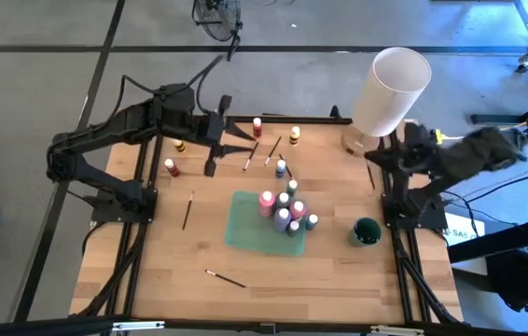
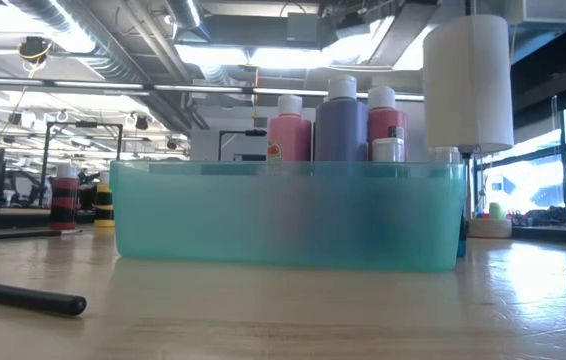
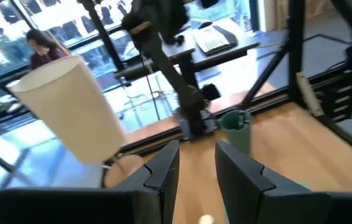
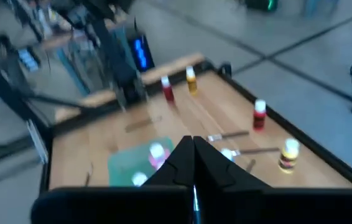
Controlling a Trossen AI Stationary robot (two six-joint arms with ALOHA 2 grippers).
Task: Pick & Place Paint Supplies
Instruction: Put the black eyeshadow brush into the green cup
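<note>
Lying nearest the front edge of the wooden table (image 1: 152,271) is one thin dark-handled brush (image 1: 225,278), with a second brush (image 1: 187,210) farther in toward the left arm's base. Past them, the green tray (image 1: 245,229) sits at mid-table and holds a tight cluster of paint bottles (image 1: 285,211), pink, purple and white-capped, standing upright along its right side; a blue bottle (image 1: 281,168) stands just beyond the tray. A dark green cup (image 1: 367,231) sits right of the tray, near the right arm's base.

Farther back, the left gripper (image 1: 245,138) hovers above the table's far half with its fingers partly apart and nothing between them. Near it stand a red bottle (image 1: 171,168), a yellow bottle (image 1: 180,146), another red bottle (image 1: 257,126) and another yellow bottle (image 1: 295,136), with more brushes (image 1: 262,151) lying among them.

At the far right corner, the right gripper (image 1: 376,161) is closed on a thin brush, beside the large white cylinder (image 1: 391,91).
</note>
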